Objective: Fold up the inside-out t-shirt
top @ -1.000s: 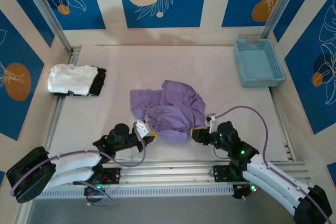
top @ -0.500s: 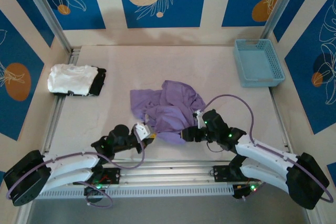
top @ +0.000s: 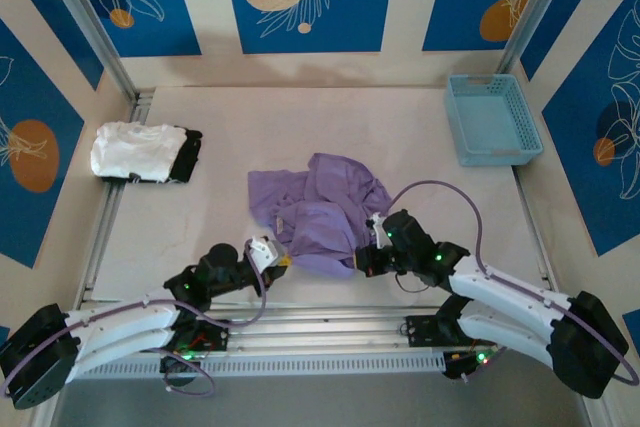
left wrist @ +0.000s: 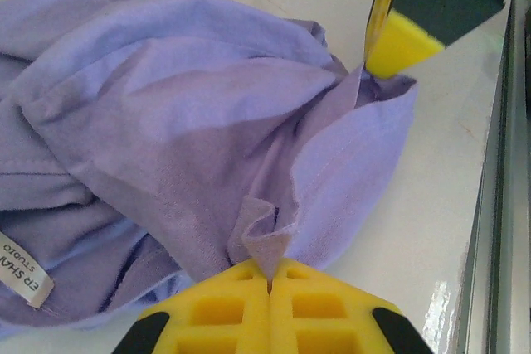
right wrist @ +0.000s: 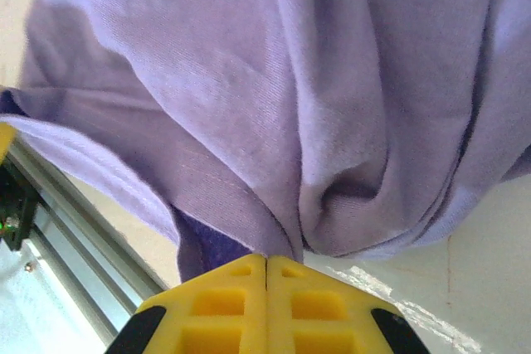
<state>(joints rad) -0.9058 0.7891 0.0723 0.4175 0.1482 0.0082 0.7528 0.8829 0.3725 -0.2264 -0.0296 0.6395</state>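
Note:
The inside-out t-shirt [top: 322, 209] is a crumpled lavender heap in the middle of the table. My left gripper [top: 284, 259] is at its near left edge, shut on a small pinch of hem [left wrist: 267, 248]. In the left wrist view the yellow pads [left wrist: 217, 311] meet with cloth between them, and a white label [left wrist: 21, 269] shows at the shirt's left. My right gripper [top: 362, 260] is at the near right edge, shut on a fold of the t-shirt [right wrist: 274, 97], which rises straight from its closed tips [right wrist: 265, 261]. Its yellow finger [left wrist: 398, 39] touches the cloth in the left wrist view.
A folded white garment [top: 133, 150] lies at the far left with a black one [top: 189, 154] against it. A light blue basket [top: 492, 119] stands at the back right. Aluminium rails [top: 330, 322] run along the table's near edge, just in front of both grippers.
My right gripper swung left to the shirt's near right edge and closed on the cloth. The left gripper, still shut on the hem, drew slightly nearer to the table's front edge.

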